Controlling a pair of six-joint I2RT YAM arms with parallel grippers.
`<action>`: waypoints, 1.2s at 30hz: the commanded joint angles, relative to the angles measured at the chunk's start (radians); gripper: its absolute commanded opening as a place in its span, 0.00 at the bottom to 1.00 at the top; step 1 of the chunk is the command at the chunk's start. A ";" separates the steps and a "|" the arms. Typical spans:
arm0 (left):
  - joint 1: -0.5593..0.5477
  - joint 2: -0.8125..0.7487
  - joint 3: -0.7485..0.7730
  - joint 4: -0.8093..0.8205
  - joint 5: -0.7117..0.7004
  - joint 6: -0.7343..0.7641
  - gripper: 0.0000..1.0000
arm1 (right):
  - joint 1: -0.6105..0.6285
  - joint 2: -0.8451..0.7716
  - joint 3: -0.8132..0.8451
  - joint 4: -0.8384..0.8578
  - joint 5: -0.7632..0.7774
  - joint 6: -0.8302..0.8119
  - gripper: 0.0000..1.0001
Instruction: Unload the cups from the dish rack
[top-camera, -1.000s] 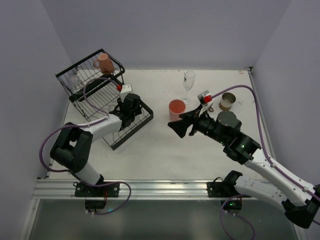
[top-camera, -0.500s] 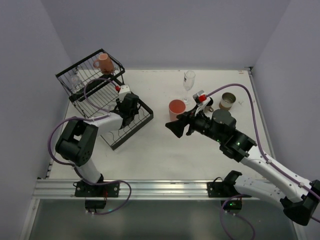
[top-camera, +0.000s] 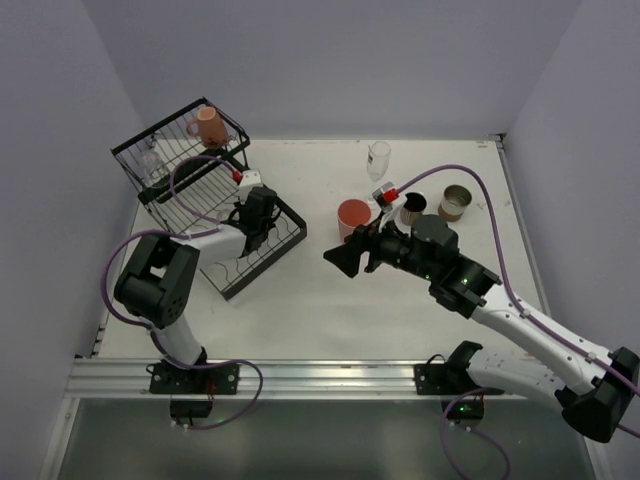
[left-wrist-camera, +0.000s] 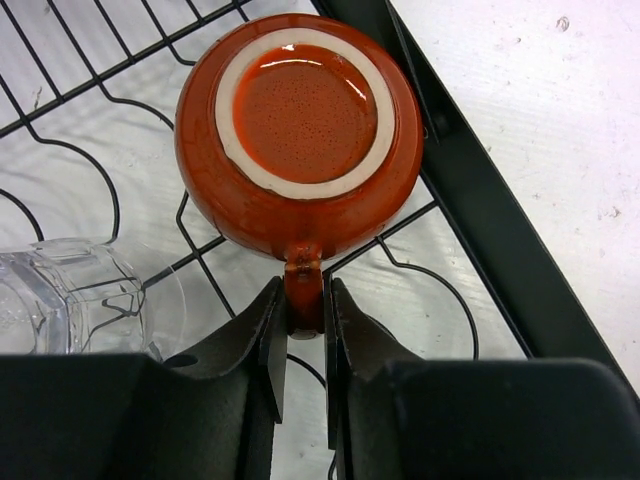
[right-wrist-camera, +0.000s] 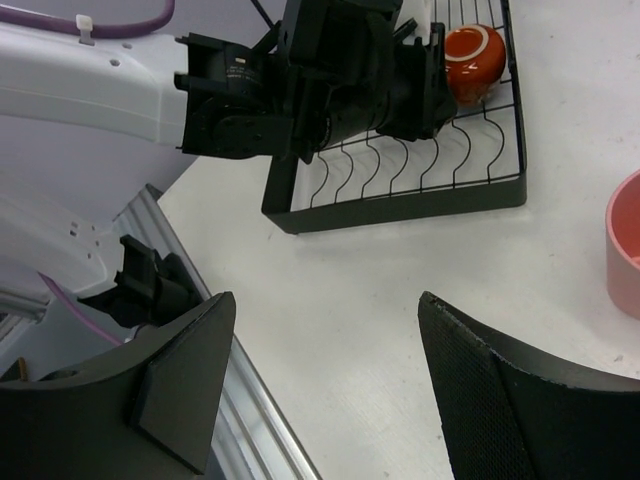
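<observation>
Black wire dish rack (top-camera: 296, 228), far left corner of the table (top-camera: 330, 310): pink mug (top-camera: 208, 127) in its raised basket; salmon tumbler (top-camera: 352, 215) already out, mid-table. Right gripper (top-camera: 345, 258), jaws spread and empty, has shifted nearer the rack, seemingly to receive. Orange-red mug (left-wrist-camera: 300, 120), upturned on the slotted tray by the rack's edge; left gripper (left-wrist-camera: 305, 300), earlier agape, now pinches its handle for lifting. Right wrist view: same mug, rack's corner.

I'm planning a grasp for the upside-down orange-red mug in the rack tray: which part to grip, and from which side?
The handle. The orange-red mug sits base-up with a wide round body, while the handle juts sideways as a thin tab; come in from that side, as the left gripper does, pinching it.
</observation>
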 joint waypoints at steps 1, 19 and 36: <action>0.003 -0.050 0.010 0.050 -0.053 0.032 0.00 | -0.001 0.010 -0.003 0.053 -0.038 0.022 0.76; -0.014 -0.488 -0.168 0.086 0.103 0.005 0.00 | -0.001 0.030 -0.058 0.246 -0.084 0.183 0.76; -0.015 -0.879 -0.266 0.299 0.616 -0.224 0.00 | 0.001 0.052 -0.168 0.558 0.011 0.579 0.76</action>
